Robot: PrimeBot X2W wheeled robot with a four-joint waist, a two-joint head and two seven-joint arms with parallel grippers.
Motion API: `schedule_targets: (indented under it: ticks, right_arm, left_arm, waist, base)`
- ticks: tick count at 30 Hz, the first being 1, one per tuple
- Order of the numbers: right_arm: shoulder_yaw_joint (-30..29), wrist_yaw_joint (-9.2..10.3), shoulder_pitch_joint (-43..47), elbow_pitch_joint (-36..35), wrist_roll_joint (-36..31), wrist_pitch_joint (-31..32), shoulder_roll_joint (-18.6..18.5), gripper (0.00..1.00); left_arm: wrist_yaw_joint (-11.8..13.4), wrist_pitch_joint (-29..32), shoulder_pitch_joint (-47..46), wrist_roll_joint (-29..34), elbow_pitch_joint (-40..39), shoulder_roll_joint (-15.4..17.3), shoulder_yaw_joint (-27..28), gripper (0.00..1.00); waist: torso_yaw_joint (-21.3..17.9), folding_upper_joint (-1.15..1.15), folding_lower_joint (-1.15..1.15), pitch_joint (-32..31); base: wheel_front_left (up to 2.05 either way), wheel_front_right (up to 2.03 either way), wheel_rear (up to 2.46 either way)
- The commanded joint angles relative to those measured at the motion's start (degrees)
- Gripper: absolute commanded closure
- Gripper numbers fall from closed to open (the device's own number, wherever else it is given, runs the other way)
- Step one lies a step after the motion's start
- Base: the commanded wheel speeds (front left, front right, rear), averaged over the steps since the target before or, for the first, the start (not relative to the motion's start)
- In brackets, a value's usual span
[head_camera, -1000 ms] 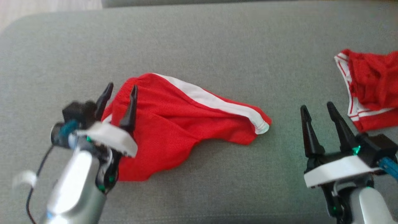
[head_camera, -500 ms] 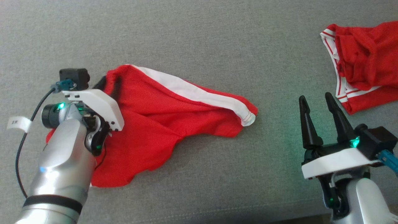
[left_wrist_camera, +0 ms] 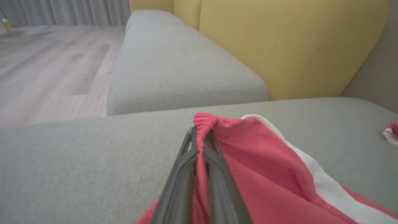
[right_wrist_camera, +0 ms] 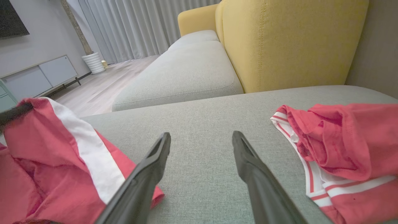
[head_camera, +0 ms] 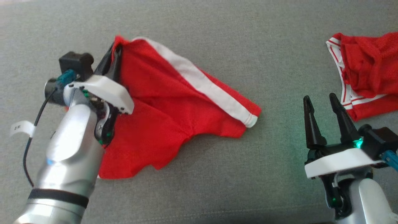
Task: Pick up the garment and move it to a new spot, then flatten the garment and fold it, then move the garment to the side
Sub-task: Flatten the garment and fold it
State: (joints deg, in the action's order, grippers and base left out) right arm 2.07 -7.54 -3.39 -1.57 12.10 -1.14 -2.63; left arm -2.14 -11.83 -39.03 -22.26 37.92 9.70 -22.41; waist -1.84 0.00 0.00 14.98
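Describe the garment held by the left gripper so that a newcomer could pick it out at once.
On the grey sofa cushion lie two red garments. The target garment is on the robot's left, its corner pinched in the left gripper. It has one broad white stripe; the crumpled garment at right has thin striped trim.

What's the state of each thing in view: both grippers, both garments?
left gripper: fingers shut on the elastic edge of the red shorts.
right gripper: fingers open, holding nothing, clear of both garments.
red shorts: one edge pinched and raised, the rest lying wrinkled on the grey cushion, not flat, not folded.
other red garment: crumpled heap at the right, nothing touching it.
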Motion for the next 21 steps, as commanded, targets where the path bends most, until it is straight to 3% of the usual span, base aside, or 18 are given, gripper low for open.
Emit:
schedule_targets:
  ticks: [1, 12, 21]
  right_arm:
    - [1.2, 0.05, -0.8, -1.8, 0.2, 0.0, -0.2, 0.00]
    - [0.9, 0.05, 0.9, -2.2, 1.4, 0.4, -0.2, 0.00]
    - [0.4, 0.05, 0.9, -2.2, 1.2, 1.0, -0.2, 0.00]
  left_arm:
    - [0.8, -0.9, -1.2, 0.6, -3.6, 1.6, 1.5, 1.00]
    - [10.2, -2.1, 23.3, 5.7, -23.8, 4.4, -2.1, 1.00]
    - [12.0, -2.3, 30.8, 4.5, -23.9, 3.7, -2.8, 1.00]
  waist:
    - [0.4, 0.00, 0.00, -0.7]
    - [1.3, 0.00, 0.00, -2.1]
    - [2.2, 0.00, 0.00, -2.6]
  base:
    - [0.00, 0.00, 0.00]
    - [0.00, 0.00, 0.00]
    - [0.00, 0.00, 0.00]
